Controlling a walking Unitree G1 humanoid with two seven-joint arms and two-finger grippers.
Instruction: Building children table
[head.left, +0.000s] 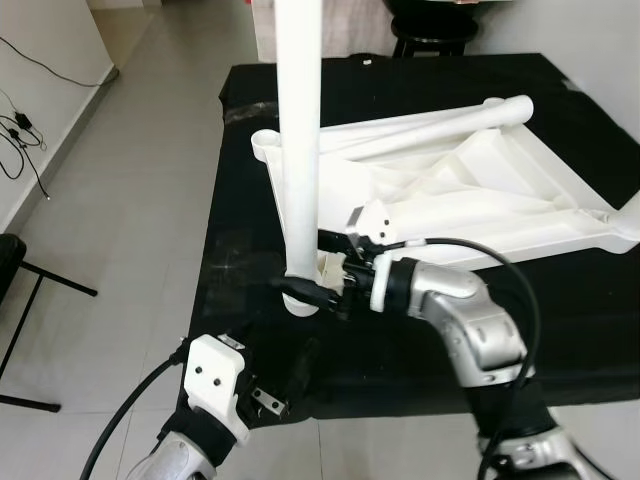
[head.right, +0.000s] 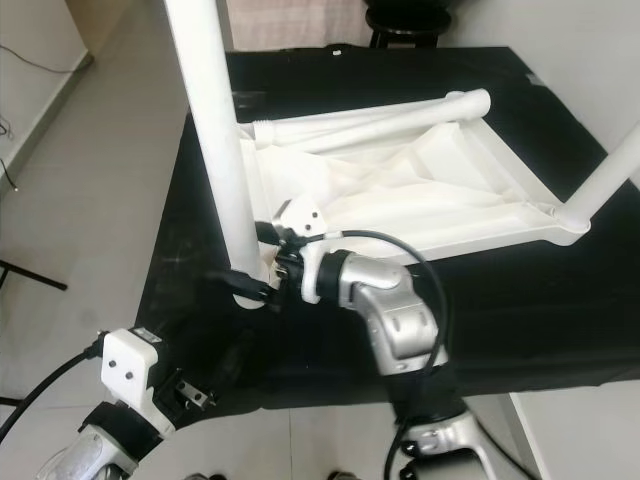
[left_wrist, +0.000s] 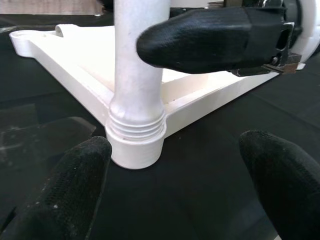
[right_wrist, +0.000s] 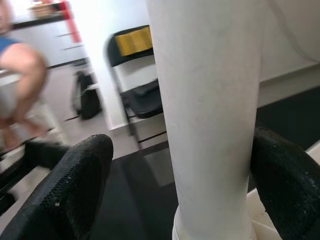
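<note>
The white children's table top (head.left: 520, 190) lies upside down on a black cloth (head.left: 560, 330). A white leg (head.left: 298, 120) stands upright in its near left corner socket (left_wrist: 136, 145). My right gripper (head.left: 305, 290) straddles the base of this leg, one finger on each side, open, with a gap showing beside one finger (right_wrist: 70, 185). My left gripper (left_wrist: 175, 190) hovers low over the cloth just in front of that corner, open and holding nothing. A second leg (head.left: 430, 125) lies across the far side of the top. A third leg (head.right: 610, 175) sticks up from the right corner.
The cloth's front edge (head.left: 400, 405) runs just past my left wrist, with tiled floor (head.left: 130, 230) to the left. A black stool (head.left: 430, 35) stands behind. Cables (head.left: 20, 130) trail by the left wall. A person (right_wrist: 20, 75) and a folding chair (right_wrist: 135, 75) are in the room.
</note>
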